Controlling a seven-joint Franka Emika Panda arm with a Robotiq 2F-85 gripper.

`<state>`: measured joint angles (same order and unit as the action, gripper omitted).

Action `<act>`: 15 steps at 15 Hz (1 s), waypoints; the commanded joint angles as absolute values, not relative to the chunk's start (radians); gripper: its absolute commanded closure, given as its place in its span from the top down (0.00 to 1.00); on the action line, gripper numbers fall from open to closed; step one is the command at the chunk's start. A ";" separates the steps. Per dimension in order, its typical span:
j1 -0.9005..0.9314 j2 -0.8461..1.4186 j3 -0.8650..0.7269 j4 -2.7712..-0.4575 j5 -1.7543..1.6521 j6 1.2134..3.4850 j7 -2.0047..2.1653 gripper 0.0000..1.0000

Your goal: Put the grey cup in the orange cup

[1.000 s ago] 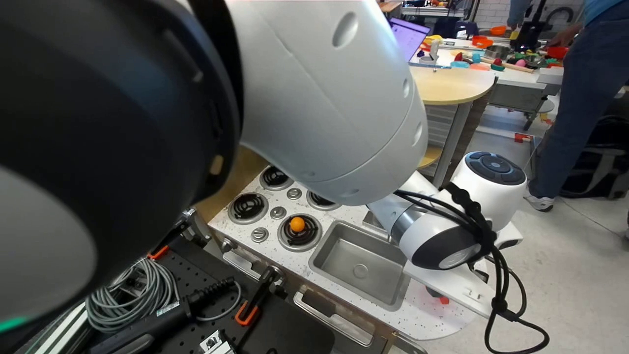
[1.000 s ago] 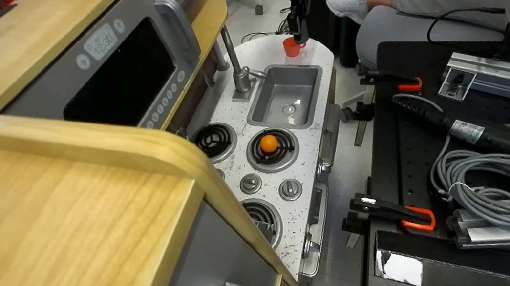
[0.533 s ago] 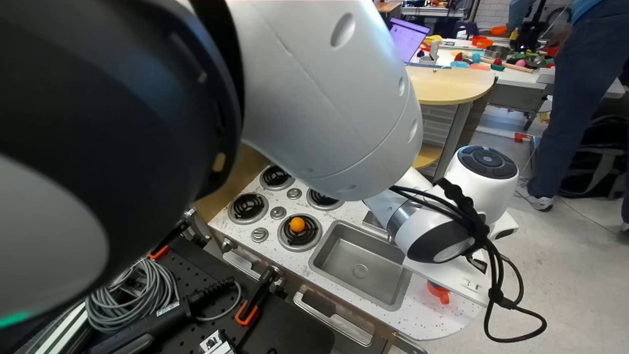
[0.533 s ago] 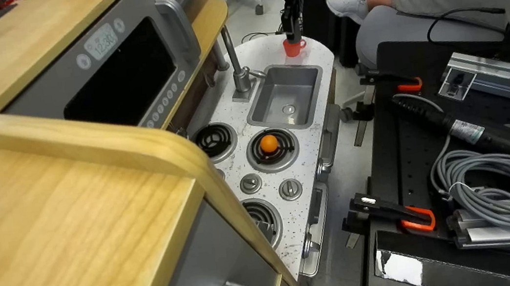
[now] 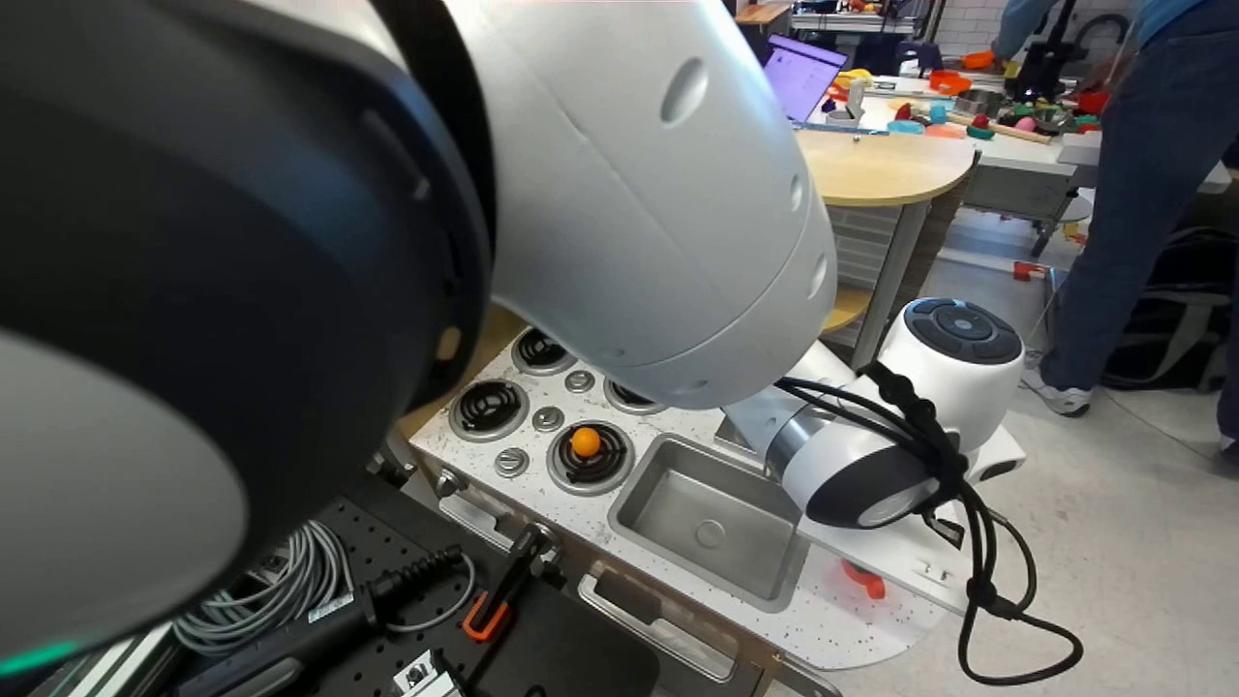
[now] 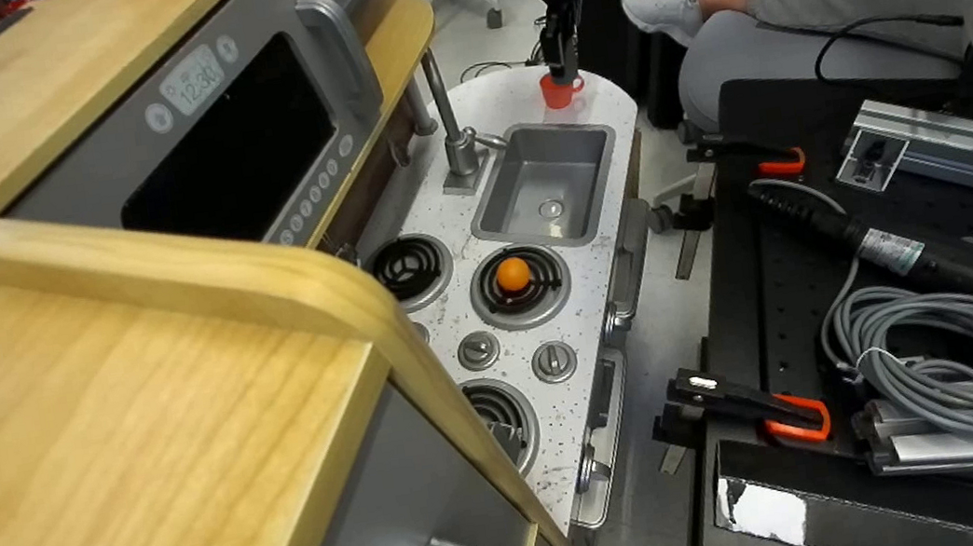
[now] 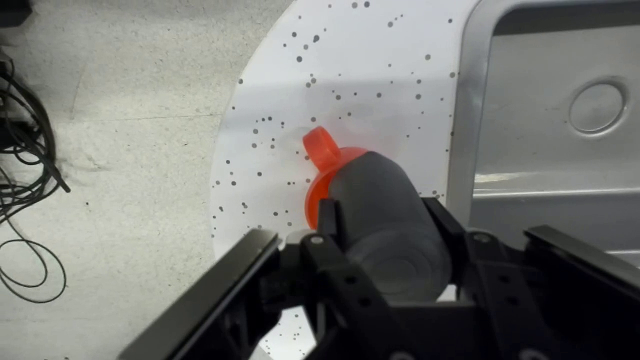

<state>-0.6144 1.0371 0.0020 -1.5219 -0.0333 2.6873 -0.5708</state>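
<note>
The orange cup (image 6: 558, 97), orange-red with a handle, stands on the white speckled counter beside the sink. An exterior view shows part of it below the arm (image 5: 864, 581). My gripper (image 6: 561, 68) points down at the orange cup's rim. In the wrist view the gripper (image 7: 382, 206) is shut on the grey cup (image 7: 387, 195), with one finger on each side. The grey cup's round end faces the camera. Its far end overlaps the opening of the orange cup (image 7: 315, 200). I cannot tell whether it is inside the orange cup or just above it.
The sink (image 6: 545, 181) lies beside the orange cup, with a faucet (image 6: 458, 145) at its back. An orange ball (image 6: 513, 275) sits on a burner. The counter's rounded edge (image 7: 216, 165) is close to the cup. A microwave (image 6: 232, 128) stands along the counter.
My gripper has shifted sideways from the handle side to over the orange cup's opening. In the last half second the arm has stayed at the same height. The orange cup has stayed in place.
</note>
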 commanded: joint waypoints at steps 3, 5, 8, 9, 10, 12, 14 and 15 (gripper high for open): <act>-0.655 1.090 0.041 -1.432 -0.012 2.671 -0.593 0.20; -0.654 1.108 0.036 -1.415 -0.013 2.658 -0.578 0.61; -0.658 1.134 0.029 -1.392 -0.014 2.640 -0.566 0.86; -0.664 1.133 0.033 -1.394 -0.013 2.643 -0.570 0.93; -0.674 1.124 0.038 -1.411 -0.013 2.656 -0.579 0.99; -0.694 1.087 0.047 -1.456 -0.011 2.667 -0.593 1.00; -0.718 1.048 0.059 -1.499 -0.008 2.670 -0.608 1.00; -0.737 1.019 0.070 -1.529 -0.004 2.664 -0.616 1.00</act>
<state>-0.6760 1.1028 0.0241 -1.4404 -0.0278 2.6700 -0.5693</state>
